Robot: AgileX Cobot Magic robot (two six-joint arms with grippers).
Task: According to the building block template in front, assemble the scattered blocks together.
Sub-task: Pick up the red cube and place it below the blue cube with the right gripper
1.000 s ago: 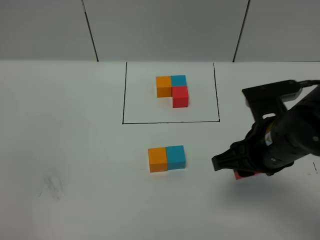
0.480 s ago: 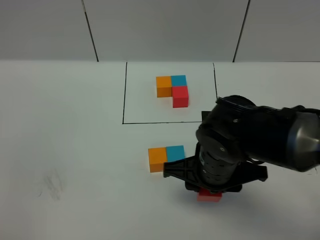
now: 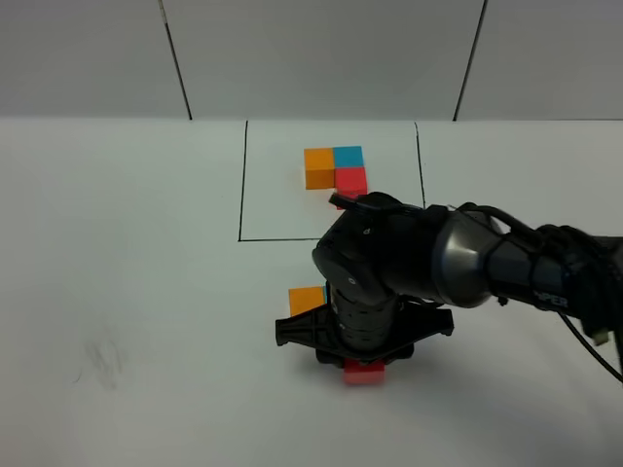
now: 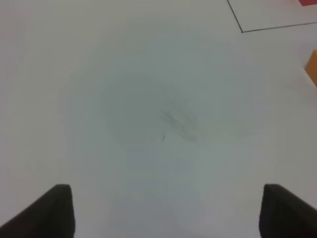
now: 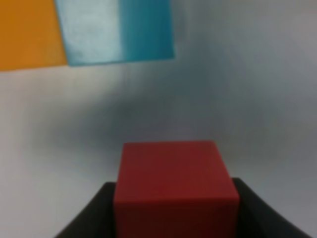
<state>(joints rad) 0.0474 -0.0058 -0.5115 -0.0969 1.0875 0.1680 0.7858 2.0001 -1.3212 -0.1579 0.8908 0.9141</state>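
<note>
The building block template is an orange, blue and red L inside the black frame at the back; my right arm hides part of its red cube. My right gripper is shut on the scattered red cube, which also shows in the right wrist view. The red cube sits just nearer than the joined orange cube and light blue cube, with a gap of table between. The arm hides the light blue cube in the high view. My left gripper is open and empty over bare table.
The black frame line lies beyond the loose cubes. A faint grey smudge marks the table at the front left. A grey panelled wall stands behind the white table.
My right arm has swung from the right edge to the middle, carrying the red cube leftward to just in front of the orange and blue pair. The left gripper view gives no earlier frame.
</note>
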